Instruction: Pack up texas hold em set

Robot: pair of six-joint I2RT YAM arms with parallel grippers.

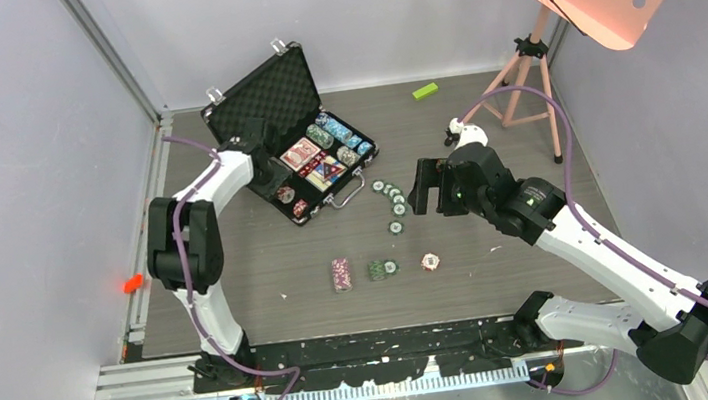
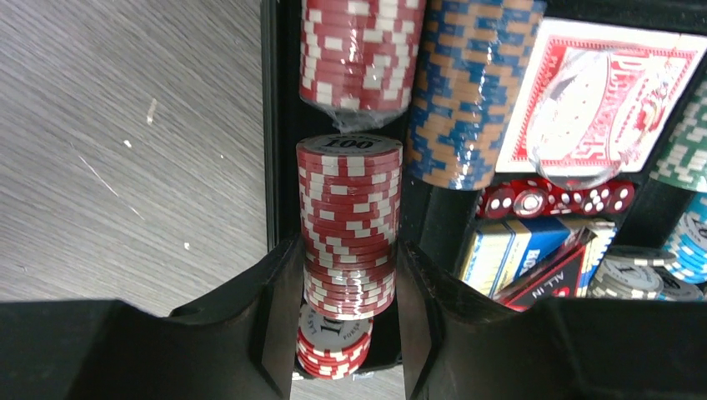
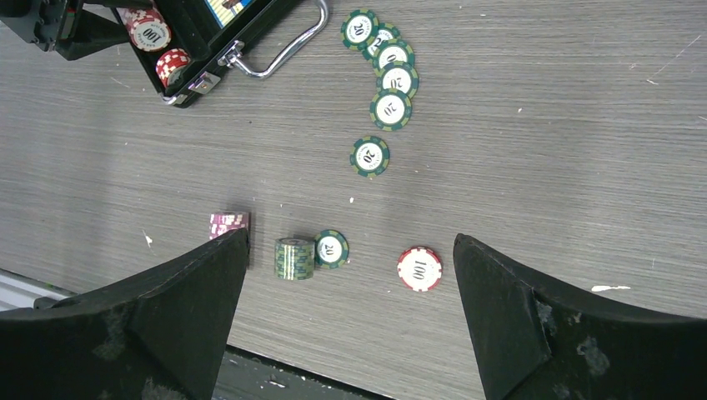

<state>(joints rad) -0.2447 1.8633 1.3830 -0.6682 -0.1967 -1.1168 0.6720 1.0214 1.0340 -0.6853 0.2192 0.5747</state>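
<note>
As the left gripper stands: closed partway, its fingers pressed against both sides of a red chip stack.
Red chip stack: lying on its side in the left-hand slot of the case, with a wrapped red roll at its far end and a few red chips at its near end. I cannot tell whether it rests on the foam or hangs just above it.
Case: open with its lid up, at the far left of the table, its handle towards the middle.
Already packed: a blue chip stack, the card deck, the dice and more chips along the right side.
Right gripper: jaws wide apart, holding nothing, hovering over the table to the right of the case.
Loose on the table: a curved row of green chips near the handle, a green stack, one red chip and a purple stack partly behind a finger.
Progress: by my judgement well past halfway.
Left to do: release the red stack, gather the loose chips, shut the lid and fasten the latches.
</note>
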